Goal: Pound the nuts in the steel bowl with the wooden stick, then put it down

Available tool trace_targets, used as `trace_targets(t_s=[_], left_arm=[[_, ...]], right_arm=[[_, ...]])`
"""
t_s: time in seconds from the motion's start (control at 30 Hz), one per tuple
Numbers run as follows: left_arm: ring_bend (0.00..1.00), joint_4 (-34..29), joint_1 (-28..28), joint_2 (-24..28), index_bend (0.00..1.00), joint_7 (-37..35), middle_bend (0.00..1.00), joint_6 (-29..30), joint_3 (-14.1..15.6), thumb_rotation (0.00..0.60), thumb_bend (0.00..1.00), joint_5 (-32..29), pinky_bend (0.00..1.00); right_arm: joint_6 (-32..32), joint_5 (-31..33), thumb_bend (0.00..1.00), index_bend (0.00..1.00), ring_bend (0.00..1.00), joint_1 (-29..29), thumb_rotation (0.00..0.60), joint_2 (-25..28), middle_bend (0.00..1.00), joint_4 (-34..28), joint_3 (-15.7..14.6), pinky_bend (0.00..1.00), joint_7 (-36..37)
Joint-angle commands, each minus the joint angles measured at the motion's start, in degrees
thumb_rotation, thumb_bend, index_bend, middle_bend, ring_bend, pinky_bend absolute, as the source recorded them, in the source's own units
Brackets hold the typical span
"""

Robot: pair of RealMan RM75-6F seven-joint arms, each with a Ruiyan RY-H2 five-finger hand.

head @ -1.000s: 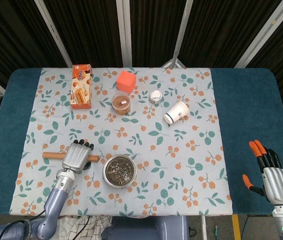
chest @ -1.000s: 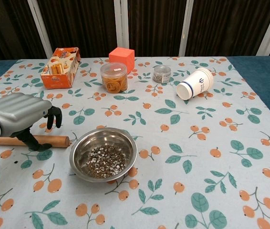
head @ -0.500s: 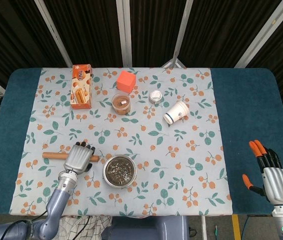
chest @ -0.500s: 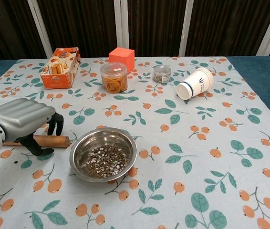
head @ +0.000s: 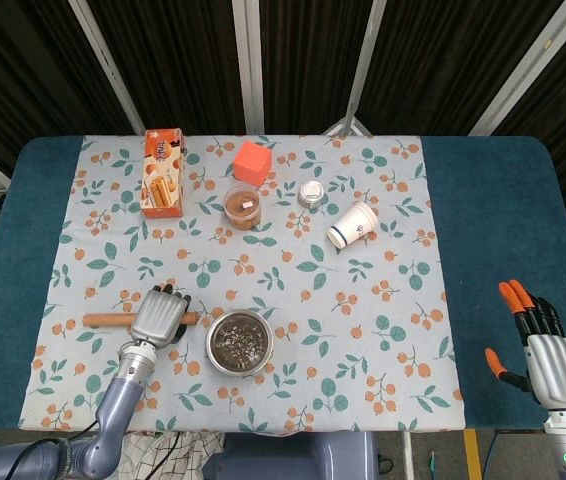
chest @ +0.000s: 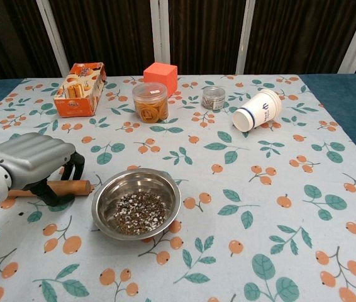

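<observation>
The wooden stick (chest: 77,187) lies flat on the flowered cloth, left of the steel bowl (chest: 104,192). Crushed nuts (chest: 137,212) cover the bowl's bottom. My left hand (chest: 32,160) sits over the right half of the stick, fingers curled down around it and thumb on the near side. In the head view the stick (head: 106,320) pokes out left of that hand (head: 158,316), with the bowl (head: 213,352) just to its right. My right hand (head: 543,352) is far off at the table's right front corner, fingers spread, holding nothing.
At the back stand a biscuit box (head: 163,172), an orange cube (head: 252,160), a plastic jar (head: 243,207) and a small tin (head: 311,194). A paper cup (head: 353,224) lies on its side. Blue table surface (head: 493,230) flanks the cloth.
My left hand has closed lower over the stick, and hand and stick have slid slightly toward the front edge. The right hand has not moved.
</observation>
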Motion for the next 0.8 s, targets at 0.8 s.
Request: trace_targets(t_s=[0.8], left_arm=[[0.61,-7.7,0.6,7.4,0.68,-13.9,0.78,4.6,-1.4,0.600,0.84,10.9,0.69]], right_arm=[[0.1,0.2,0.37,0.00,0.00,-0.1,0.600,-0.2,0.00,-0.2,0.0,0.00,-1.0]])
